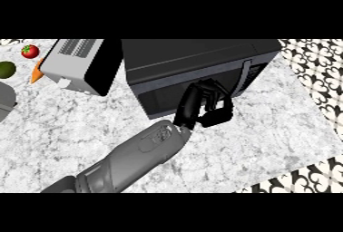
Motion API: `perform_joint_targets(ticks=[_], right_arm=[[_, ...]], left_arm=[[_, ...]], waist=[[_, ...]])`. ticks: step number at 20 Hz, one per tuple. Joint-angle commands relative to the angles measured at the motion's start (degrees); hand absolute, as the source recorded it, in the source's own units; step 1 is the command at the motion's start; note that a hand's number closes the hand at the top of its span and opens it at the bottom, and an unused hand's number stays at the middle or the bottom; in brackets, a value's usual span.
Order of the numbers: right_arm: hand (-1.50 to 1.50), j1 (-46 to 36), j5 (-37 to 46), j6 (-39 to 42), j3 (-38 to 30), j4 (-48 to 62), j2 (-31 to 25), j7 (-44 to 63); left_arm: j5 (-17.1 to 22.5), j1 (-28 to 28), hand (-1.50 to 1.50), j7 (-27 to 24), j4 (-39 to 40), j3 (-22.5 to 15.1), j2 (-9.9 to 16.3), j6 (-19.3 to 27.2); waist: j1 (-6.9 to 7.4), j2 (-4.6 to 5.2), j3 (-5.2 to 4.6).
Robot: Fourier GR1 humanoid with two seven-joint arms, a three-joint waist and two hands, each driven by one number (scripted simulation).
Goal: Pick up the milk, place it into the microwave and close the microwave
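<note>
Only the head view to go on, so here goes.

The microwave (194, 59) sits at the far middle of the marble counter (80, 131), turned a bit so its front faces near and slightly right. Its door (164, 97) looks flush with the body, so basically shut as far as I can see, and the button panel (250, 72) runs along the right end of the front.

One grey forearm (134, 154) comes in from the near left corner and runs diagonally up to the microwave. Going by the side it comes from, I read it as the left arm. The left hand (209, 106) is right up against the door front, toward the panel end. The fingers (204, 88) are bent and hooked over at the door, the thumb sits lower, and it's got nothing in it, so a released hand, curled against the door.

The milk: it doesn't show anywhere on the counter, and the door is too dark to see through, so I can't tell where it is.

Other stuff: a white and grey toaster-looking box (77, 61) just left of the microwave at the far side. Further left there's a tomato (29, 51), a green fruit (5, 69) cut off by the edge, and an orange bit (36, 72) that could be a carrot, poking out beside the box. Patterned black-and-white tile (315, 68) runs along the right.
</note>
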Motion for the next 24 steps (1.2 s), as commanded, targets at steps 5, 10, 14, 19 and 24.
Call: perform_joint_targets(ticks=[5, 10, 14, 19, 24], right_arm=[[-1.5, -1.2, -2.3, 0.0, -0.3, -0.6, -1.0, 0.9], [-1.5, -2.0, -4.1, 0.2, -0.9, -0.7, -1.7, 1.0], [-1.5, -2.1, -4.6, 1.9, -1.1, -1.0, -2.6, 1.0], [-1.5, -2.5, -6.0, 3.3, -0.8, -1.8, -3.8, 1.5], [-1.5, -2.7, -6.7, 4.0, -0.5, -2.5, -4.4, 1.8]], left_arm=[[6.0, -2.7, 1.5, -3.7, 4.1, 4.0, 0.0, -2.4], [9.1, -3.2, 1.5, -4.3, 4.9, 5.0, 0.0, -0.3], [8.8, -2.3, 1.5, -8.6, 5.9, 4.9, 0.0, 0.8], [10.8, -2.4, 1.5, -10.7, 5.9, 4.3, 0.0, 1.2], [12.6, -3.9, 1.5, -11.7, 6.4, 4.5, 0.0, 1.6]], waist=[[-0.37, 0.63, -0.02], [-0.91, 0.68, 0.04], [-0.59, 0.82, 0.03], [-0.88, 0.89, 0.0], [-1.46, 1.06, 0.08]])
